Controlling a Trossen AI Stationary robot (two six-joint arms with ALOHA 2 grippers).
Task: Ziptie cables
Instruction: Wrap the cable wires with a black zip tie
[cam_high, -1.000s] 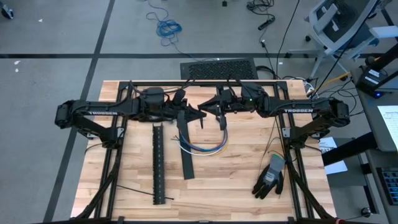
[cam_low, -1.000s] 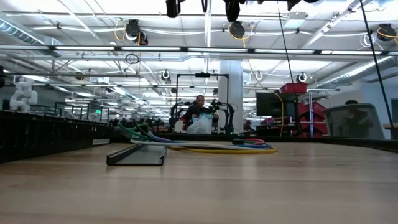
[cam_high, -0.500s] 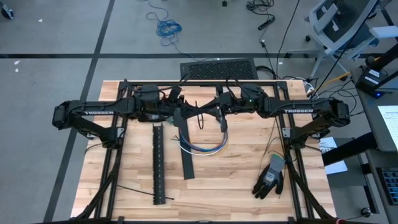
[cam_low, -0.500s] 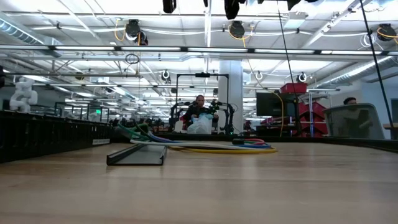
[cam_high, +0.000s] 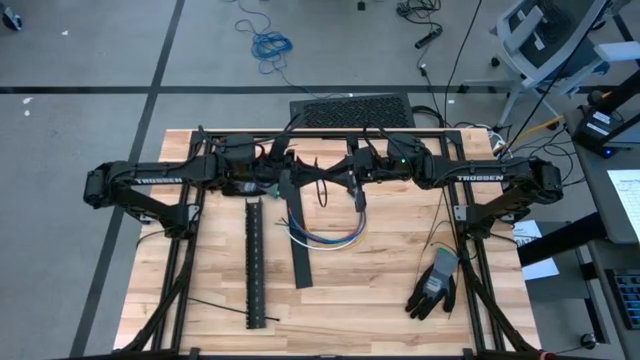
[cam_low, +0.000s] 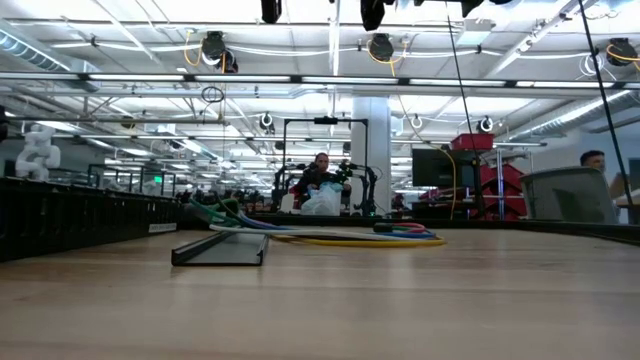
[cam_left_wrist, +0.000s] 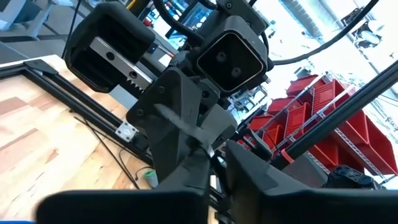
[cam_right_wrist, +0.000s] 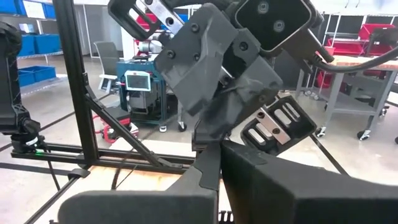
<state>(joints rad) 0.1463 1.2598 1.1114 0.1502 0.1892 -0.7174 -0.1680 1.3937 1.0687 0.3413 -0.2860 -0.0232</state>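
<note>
The cables (cam_high: 325, 235) lie loose on the table in a curved bundle of blue, white and yellow wires, also seen low across the wood (cam_low: 330, 237). Both arms hover level above the table's far half, their tips facing each other. My right gripper (cam_high: 345, 188) is shut on a thin black ziptie (cam_high: 318, 183) that reaches toward my left gripper (cam_high: 297, 185). In the left wrist view the ziptie (cam_left_wrist: 183, 127) crosses in front of the right gripper. Whether the left gripper touches the ziptie does not show. My right gripper pinches the thin ziptie (cam_left_wrist: 198, 138) between its two fingers, coming level from the table's right side. The strip is lifted clear of the table, and its free length sticks out toward the left gripper. Which part of the strip it has, I cannot tell.
A long black slotted channel (cam_high: 253, 262) lies left of the cables, and a shorter black strip (cam_high: 299, 250) lies beside them. A loose ziptie (cam_high: 215, 308) lies near the front left edge. A grey-black glove (cam_high: 434, 285) lies at the front right.
</note>
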